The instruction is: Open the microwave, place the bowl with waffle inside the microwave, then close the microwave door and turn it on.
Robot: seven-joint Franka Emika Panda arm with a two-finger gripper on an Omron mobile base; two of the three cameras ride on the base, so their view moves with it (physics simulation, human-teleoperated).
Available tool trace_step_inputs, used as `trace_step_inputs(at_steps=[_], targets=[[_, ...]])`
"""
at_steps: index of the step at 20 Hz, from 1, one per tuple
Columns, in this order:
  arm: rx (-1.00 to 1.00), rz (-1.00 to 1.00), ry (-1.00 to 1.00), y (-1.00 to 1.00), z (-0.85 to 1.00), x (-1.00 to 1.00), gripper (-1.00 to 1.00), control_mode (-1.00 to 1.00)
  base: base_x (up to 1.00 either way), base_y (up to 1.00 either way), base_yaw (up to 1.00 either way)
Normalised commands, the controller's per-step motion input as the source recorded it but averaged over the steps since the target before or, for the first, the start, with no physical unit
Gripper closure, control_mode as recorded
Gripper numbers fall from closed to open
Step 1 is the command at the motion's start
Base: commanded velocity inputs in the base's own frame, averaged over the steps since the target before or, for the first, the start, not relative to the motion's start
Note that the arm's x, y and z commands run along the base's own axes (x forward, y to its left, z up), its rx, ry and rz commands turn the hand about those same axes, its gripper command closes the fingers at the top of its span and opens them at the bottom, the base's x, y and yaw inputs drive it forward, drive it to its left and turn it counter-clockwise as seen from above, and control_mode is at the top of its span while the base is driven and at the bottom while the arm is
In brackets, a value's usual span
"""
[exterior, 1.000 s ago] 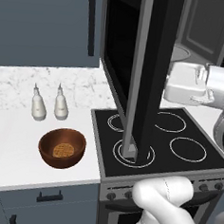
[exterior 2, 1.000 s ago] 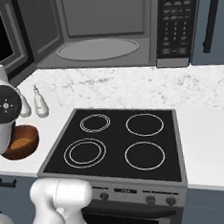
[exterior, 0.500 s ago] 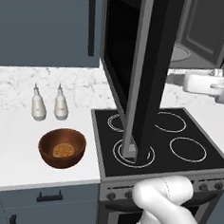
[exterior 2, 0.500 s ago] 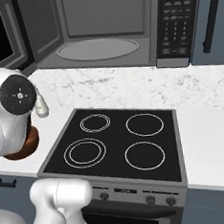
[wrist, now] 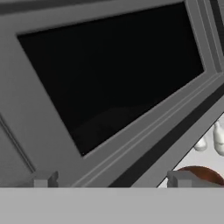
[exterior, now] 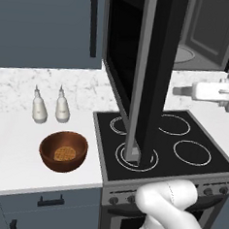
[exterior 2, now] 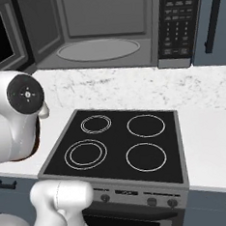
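The microwave door (exterior: 154, 66) stands swung wide open over the cooktop (exterior: 162, 144), baring the microwave (exterior 2: 108, 33) cavity. The gripper (wrist: 111, 179) faces the door's inner window, fingers spread wide and holding nothing. The bowl (exterior: 63, 151) with the waffle (exterior: 64, 154) sits on the counter (exterior: 16, 147) left of the cooktop.

From behind my left side, one base camera looks forward and down across the counter (exterior: 18, 128), and the open microwave door (exterior: 153, 75) stands edge-on right through its middle. The right base camera looks from my other side, facing the cooktop (exterior 2: 115, 146) and the microwave (exterior 2: 102, 28) cavity squarely. Both share the cooktop and that cavity. My hand camera sits very close to the door's inner window, rolled at a slant, with the bowl (wrist: 199, 174) peeking at its lower right.
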Motion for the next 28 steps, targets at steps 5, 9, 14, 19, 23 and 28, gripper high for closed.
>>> trace_step_inputs(at_steps=[5, 9, 14, 19, 23, 28], targets=[[0.0, 0.0, 0.05, -0.02, -0.36, 0.0, -1.0, -1.0, 0.0, 0.0, 0.0], [0.0, 0.0, 0.15, -0.09, -0.27, 0.02, -1.0, -1.0, 0.0, 0.0, 0.0], [0.0, -0.02, 0.23, -0.14, -0.33, 0.41, -1.0, -1.0, 0.0, 0.0, 0.0], [0.0, -0.03, 0.36, -0.15, -0.21, 0.69, -1.0, -1.0, 0.0, 0.0, 0.0], [0.0, -0.03, 0.28, -0.02, -0.33, 0.58, -1.0, -1.0, 0.0, 0.0, 0.0], [0.0, -0.01, 0.09, 0.0, -0.66, 0.4, -1.0, -1.0, 0.0, 0.0, 0.0]])
